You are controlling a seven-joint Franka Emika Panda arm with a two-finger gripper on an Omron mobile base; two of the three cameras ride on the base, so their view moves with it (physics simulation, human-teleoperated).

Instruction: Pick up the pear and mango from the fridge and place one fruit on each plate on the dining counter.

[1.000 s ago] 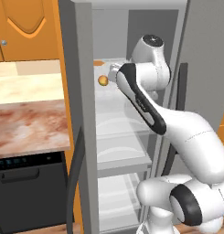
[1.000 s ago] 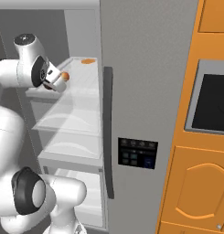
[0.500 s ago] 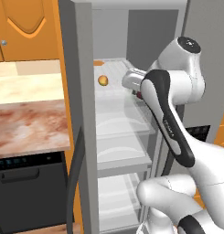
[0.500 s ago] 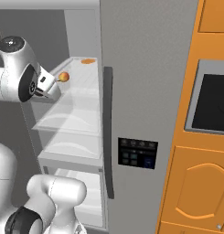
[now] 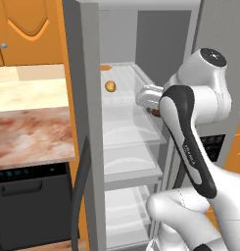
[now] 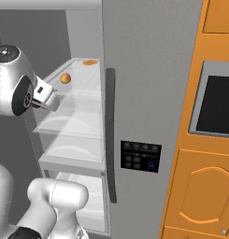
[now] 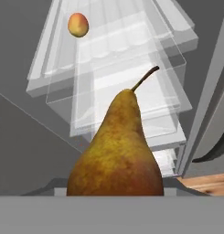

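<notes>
The white arm rises from the base in front of the open fridge (image 5: 141,122), bends sharply at a high elbow just outside the fridge's opening, and folds back so that its hand lies level with the fridge's upper glass shelf (image 6: 83,88), at that shelf's front edge. In the right base view the end effector (image 6: 46,99) sits just in front of the shelf's near corner, outside the fridge.

The end effector is pinching the pear (image 7: 115,151): in the hand view the brownish fruit stands upright between the fingers, stem pointing away from the camera, with its base hidden. The fingers are part-spread around its body. From the left base view a sliver of the dark pear (image 5: 155,112) shows at the hand, clear of the shelf.

The mango (image 5: 110,86) lies on the fridge's upper shelf, towards the front, well apart from the pear.
</notes>
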